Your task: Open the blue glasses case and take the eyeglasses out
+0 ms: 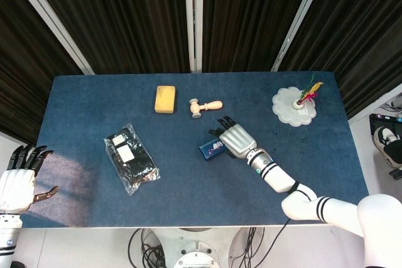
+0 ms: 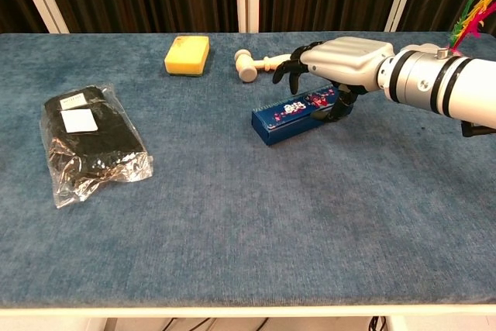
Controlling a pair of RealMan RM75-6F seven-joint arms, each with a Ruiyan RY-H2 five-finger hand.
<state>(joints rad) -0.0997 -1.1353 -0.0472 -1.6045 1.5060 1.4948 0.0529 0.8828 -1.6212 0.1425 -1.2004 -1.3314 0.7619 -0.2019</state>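
Observation:
The blue glasses case (image 2: 285, 118) (image 1: 210, 149) lies closed on the blue table, a flowered pattern on its lid. My right hand (image 2: 341, 58) (image 1: 237, 140) covers the case's right end. Its fingers curl in the air beyond the far side and the thumb curls against the near side, not gripping the case. The eyeglasses are hidden inside. My left hand (image 1: 19, 180) hangs off the table's near-left corner with its fingers apart and nothing in it; only the head view shows it.
A yellow sponge (image 2: 187, 54) and a small wooden mallet (image 2: 256, 61) lie at the back, the mallet just behind my right hand. A black item in a clear bag (image 2: 89, 141) is on the left. A white doily dish (image 1: 294, 105) with feathers stands at the back right.

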